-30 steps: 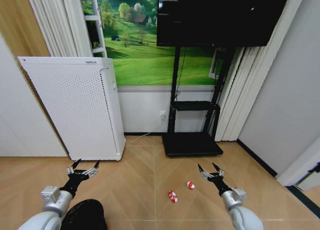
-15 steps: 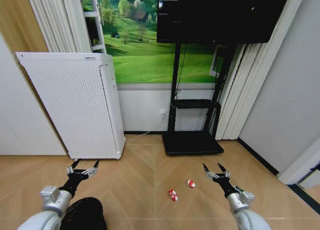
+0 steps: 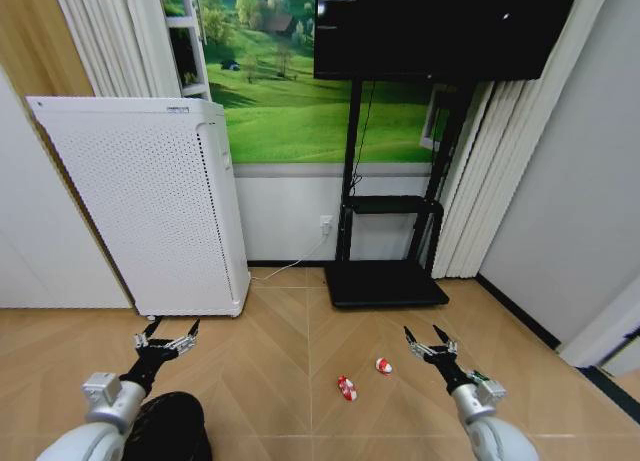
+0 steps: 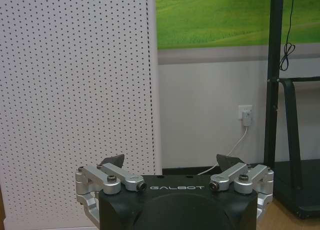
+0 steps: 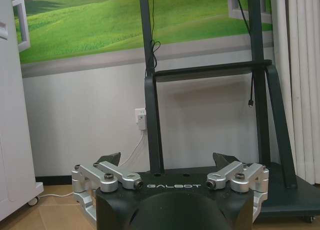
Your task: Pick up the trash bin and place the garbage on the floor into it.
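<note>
Both arms raised, nothing picked up yet.

Over the last second the right gripper point(image 3: 430, 337) has drifted toward 3 o'clock, away from the two small red-and-white wrapper lumps point(image 3: 346, 388) on the tan herringbone floor point(image 3: 270, 361); no approach has begun; the left gripper point(image 3: 167, 337) holds at 8 o'clock, above the black round mesh trash bin point(image 3: 170, 427); both point forward, fingers spread apart, empty.
</note>
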### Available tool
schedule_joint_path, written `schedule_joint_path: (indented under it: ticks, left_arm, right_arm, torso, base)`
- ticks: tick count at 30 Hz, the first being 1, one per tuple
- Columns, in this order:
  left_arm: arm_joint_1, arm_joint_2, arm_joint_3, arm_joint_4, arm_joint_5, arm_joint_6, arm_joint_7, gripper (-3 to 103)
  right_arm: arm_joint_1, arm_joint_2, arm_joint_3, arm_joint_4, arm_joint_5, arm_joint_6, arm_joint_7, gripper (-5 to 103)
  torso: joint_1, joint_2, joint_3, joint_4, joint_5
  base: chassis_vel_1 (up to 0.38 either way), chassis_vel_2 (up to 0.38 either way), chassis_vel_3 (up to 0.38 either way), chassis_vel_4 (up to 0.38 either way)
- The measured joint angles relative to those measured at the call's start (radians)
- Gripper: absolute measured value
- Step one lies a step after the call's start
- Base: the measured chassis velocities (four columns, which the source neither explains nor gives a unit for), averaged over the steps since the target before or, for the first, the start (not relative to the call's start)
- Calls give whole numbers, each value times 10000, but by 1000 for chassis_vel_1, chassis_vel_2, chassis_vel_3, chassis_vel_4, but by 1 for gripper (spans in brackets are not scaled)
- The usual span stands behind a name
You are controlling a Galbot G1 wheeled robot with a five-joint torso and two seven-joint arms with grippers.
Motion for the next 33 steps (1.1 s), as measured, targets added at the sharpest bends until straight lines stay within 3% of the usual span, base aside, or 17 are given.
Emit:
schedule_joint_path:
  ticks: [4,7,8,9,10,11,13,14,15,16,18,19,21,26,28,31,33]
  left_arm:
    - [-58,-102,241,52,7,20,-501,100]
    - [145,-735,674,-284,-363,828,-2880,100]
    - [145,-735,674,-284,-363,828,-2880,100]
    - [279,-1014,868,-541,-876,1531,-4116,100]
    - [319,-1106,946,-660,-1151,2062,-4784,100]
    - [414,-1261,1187,-957,-2166,3694,-6712,100]
    - [460,-1291,1220,-1030,-2428,4052,-7164,100]
    - [615,-1392,1258,-1194,-3065,4740,-8201,100]
    - [707,-1477,1269,-1312,-3623,5031,-8948,100]
    - [707,-1477,1269,-1312,-3623,5031,-8948,100]
    - [720,-1517,1270,-1517,-5209,5176,-10412,100]
    - [720,-1517,1270,-1517,-5209,5176,-10412,100]
    - [619,-1441,1382,-1781,-6690,5179,-11775,100]
    - [384,-1385,1611,-1857,-6810,5113,-11623,100]
    - [55,-1200,1842,-1528,-5867,4820,-10600,100]
    - [-376,-853,2071,-1173,-5343,4826,-9672,100]
    - [-494,-736,2168,-1127,-5474,4930,-9667,100]
  right_arm:
    - [-32,-3,-2,-48,-4,5,-17,100]
    - [-55,-8,39,-112,-10,10,-18,100]
    - [-55,-8,39,-112,-10,10,-18,100]
    - [-89,3,80,-140,-12,27,-18,100]
    - [-118,13,113,-149,-16,43,-18,100]
    - [-224,66,255,-203,-92,154,-16,100]
    - [-227,86,294,-235,-130,186,-15,100]
    - [-203,116,349,-298,-188,213,-11,100]
    - [-148,141,365,-347,-210,212,7,100]
    - [-148,141,365,-347,-210,212,7,100]
    - [-48,172,353,-422,-244,155,49,100]
    - [-48,172,353,-422,-244,155,49,100]
    - [15,228,266,-531,-360,108,50,100]
    - [87,314,151,-682,-518,103,36,100]
    - [137,360,86,-732,-607,104,23,100]
    - [164,388,60,-733,-635,103,18,100]
    - [163,396,68,-732,-637,103,18,100]
  torso:
    - [-24,-165,-139,-2,0]
    - [-24,-224,-198,1,-2]
    - [-24,-224,-198,1,-2]
    - [-24,-228,-203,3,0]
    - [-25,-228,-205,2,1]
    - [-24,-228,-204,-1,0]
    - [-24,-227,-204,-6,-1]
    - [-23,-221,-201,-1,1]
    - [-20,-215,-196,-1,3]
    - [-20,-215,-196,-1,3]
    - [-18,-200,-186,1,0]
    - [-18,-200,-186,1,0]
    - [-13,-187,-175,0,0]
    - [-11,-174,-164,2,1]
    - [-9,-166,-157,-1,1]
    - [-7,-157,-150,0,-1]
    - [-6,-154,-146,-1,-2]
  base:
    - [0,0,0,0]
    - [0,0,0,0]
    - [0,0,0,0]
    - [0,0,0,0]
    - [0,0,0,0]
    - [0,0,0,0]
    - [0,0,0,0]
    - [0,0,0,0]
    - [0,0,0,0]
    - [0,0,0,0]
    - [0,0,0,0]
    - [0,0,0,0]
    - [0,0,0,0]
    - [0,0,0,0]
    - [0,0,0,0]
    - [0,0,0,0]
    - [0,0,0,0]
